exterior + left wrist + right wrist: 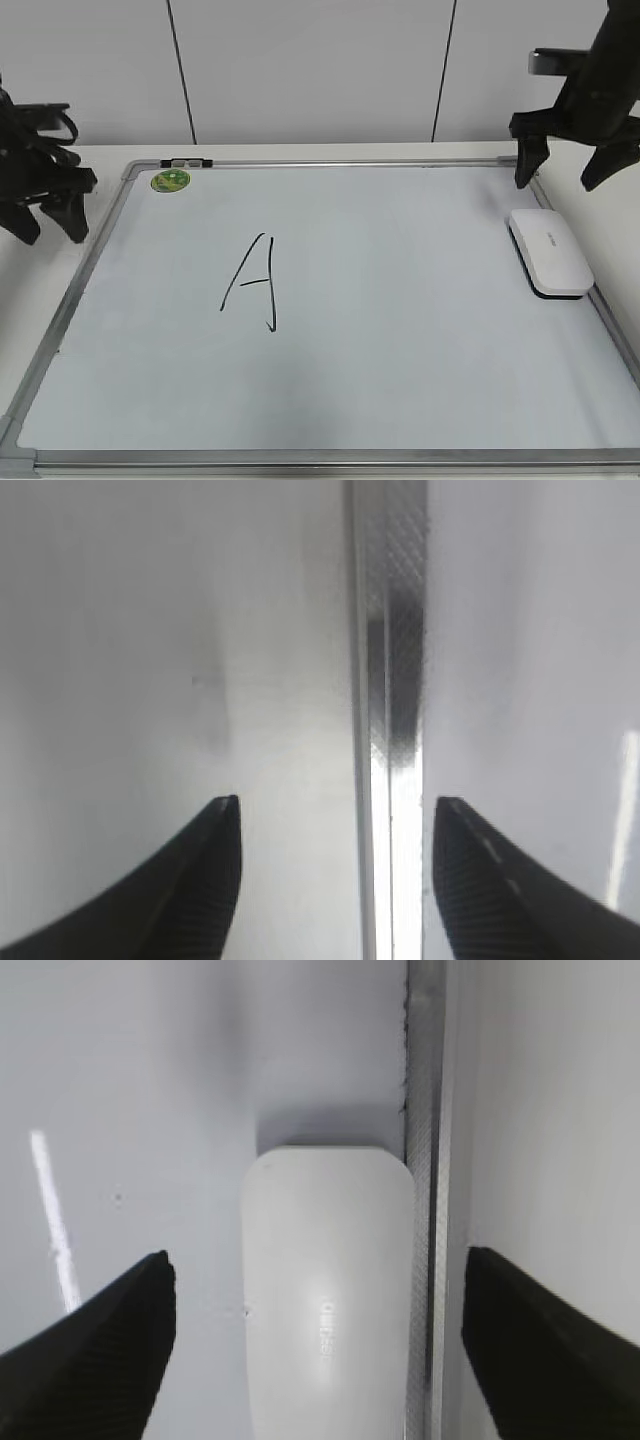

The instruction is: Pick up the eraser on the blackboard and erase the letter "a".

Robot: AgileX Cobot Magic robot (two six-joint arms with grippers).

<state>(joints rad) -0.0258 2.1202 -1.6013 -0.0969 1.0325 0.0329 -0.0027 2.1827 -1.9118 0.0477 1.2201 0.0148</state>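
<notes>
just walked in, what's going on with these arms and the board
Nothing is held yet. The right gripper hangs open over the eraser, which lies at the right edge of the board. The left gripper is open too, over the board's left frame. A large letter A is drawn on the board, unerased.

White table [330, 151]; pale wall panels [310, 70], dark vertical seams.

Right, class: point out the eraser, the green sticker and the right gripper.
eraser [548, 251], exterior view, middle of its white top.
green sticker [170, 181], exterior view, centre of the round sticker.
right gripper [318, 1345], right wrist view, midway between its open fingertips.
</notes>
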